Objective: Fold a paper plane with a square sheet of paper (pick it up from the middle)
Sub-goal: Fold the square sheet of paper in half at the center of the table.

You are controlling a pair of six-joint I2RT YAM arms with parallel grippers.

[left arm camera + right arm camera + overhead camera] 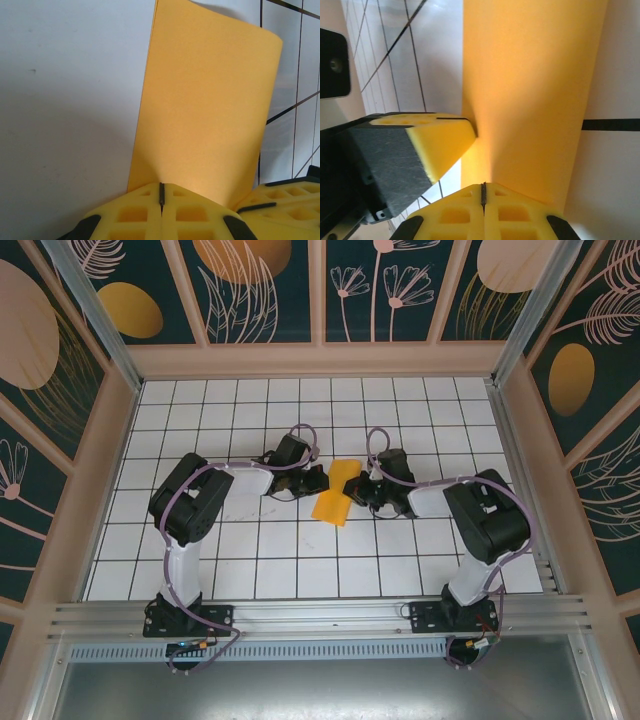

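Note:
The square sheet of paper [333,498] is plain orange-yellow and lies doubled over as a narrow strip in the middle of the table, between my two grippers. My left gripper [314,480] is shut, and the sheet [205,110] runs straight from its closed yellow fingertips [161,184]. My right gripper [358,490] is shut too, with the paper [535,90] running out from its closed tips [483,185]. In the right wrist view a left gripper finger [437,140] touches the paper's edge. The right gripper's fingers [285,197] sit at the lower right of the left wrist view.
The table [250,550] is white with a black grid, walled by a wooden frame [320,360] with patterned panels. Both arm bases [185,618] are bolted to the metal rail at the near edge. The two wrists sit close together at the table's centre.

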